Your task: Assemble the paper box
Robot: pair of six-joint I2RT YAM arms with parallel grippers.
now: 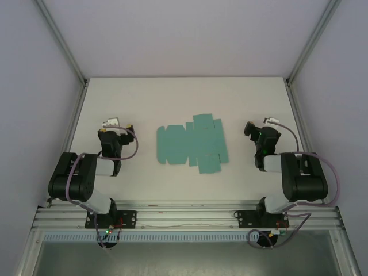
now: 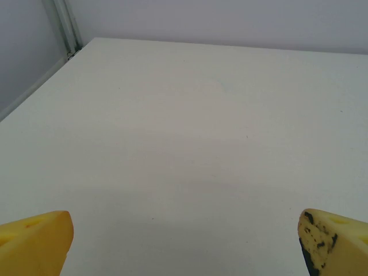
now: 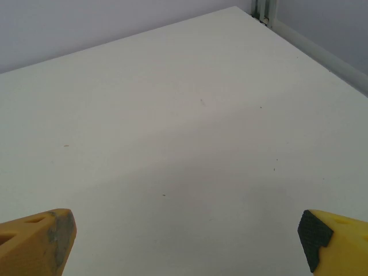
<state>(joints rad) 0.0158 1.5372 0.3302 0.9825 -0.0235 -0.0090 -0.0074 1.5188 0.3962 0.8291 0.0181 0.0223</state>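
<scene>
Both wide open and empty, my left gripper (image 2: 185, 241) and right gripper (image 3: 187, 238) flank the flat teal paper box (image 1: 191, 144) on the table (image 1: 144, 98), whose thin card could slide instead of lifting.

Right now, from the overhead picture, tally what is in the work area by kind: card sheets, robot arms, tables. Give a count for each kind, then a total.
Card sheets: 1, the flat teal paper box
Robot arms: 2, the left arm and the right arm
Tables: 1, the white table
Total: 4
</scene>
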